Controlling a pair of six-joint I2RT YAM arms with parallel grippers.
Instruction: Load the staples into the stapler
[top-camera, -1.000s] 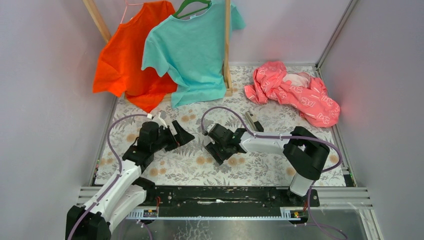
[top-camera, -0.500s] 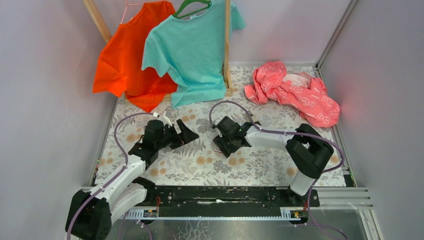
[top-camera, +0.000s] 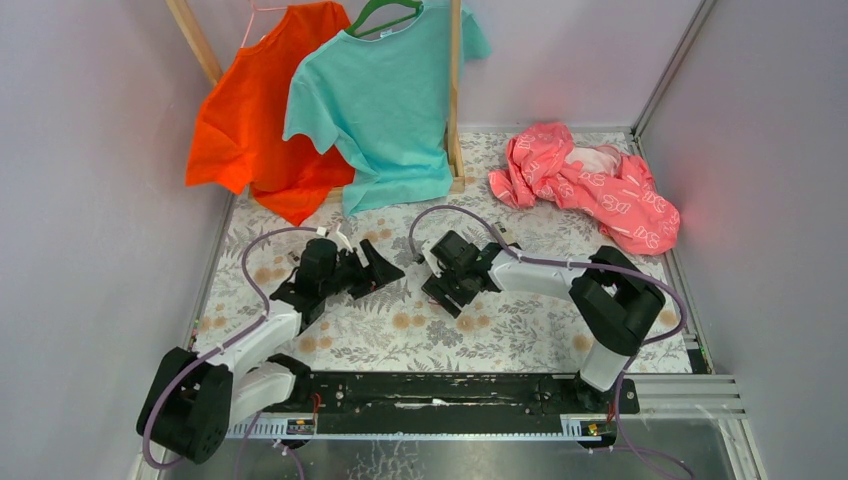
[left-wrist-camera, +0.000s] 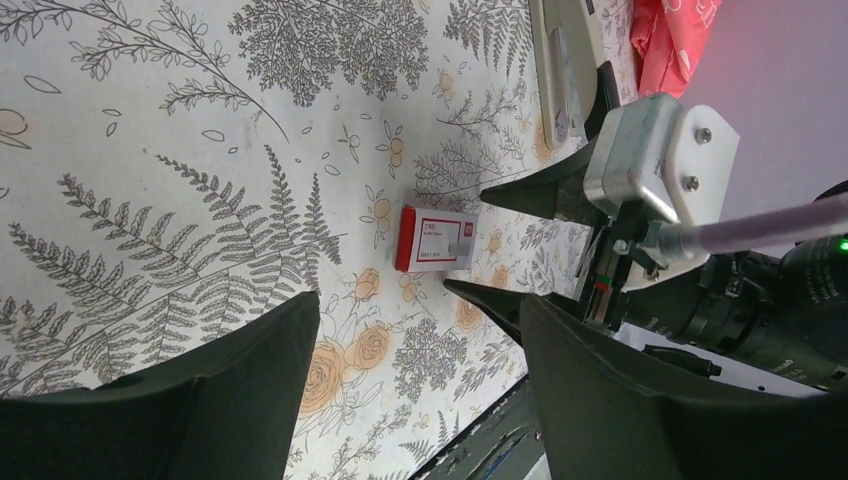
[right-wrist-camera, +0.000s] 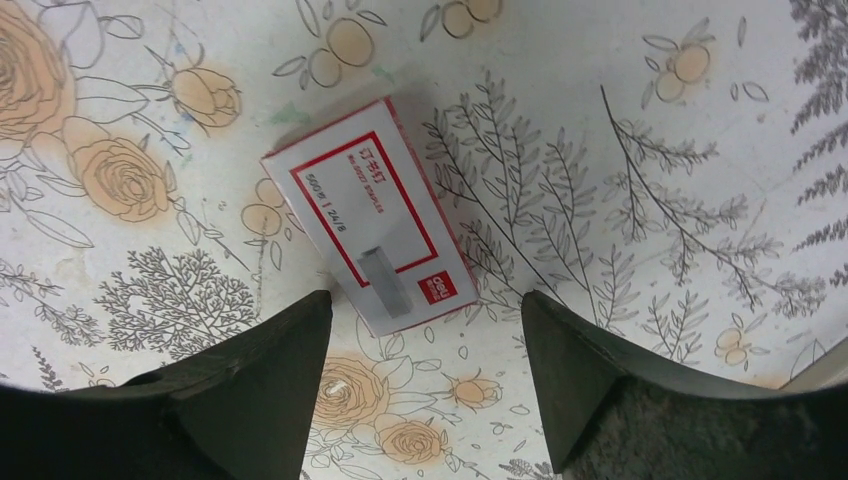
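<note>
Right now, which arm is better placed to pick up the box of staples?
Right. The right gripper hangs directly over the staples box, open fingers either side. The left gripper is open too but stands off to one side.

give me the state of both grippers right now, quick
left gripper: open, holding nothing
right gripper: open, fingers either side of the staples box, not gripping it

Bare floral tablecloth (left-wrist-camera: 200, 150) separates the left gripper (left-wrist-camera: 420, 300) from the small red-and-white cardboard staple box (left-wrist-camera: 435, 240). The spread fingers of the right gripper (right-wrist-camera: 425, 305) flank it.
</note>
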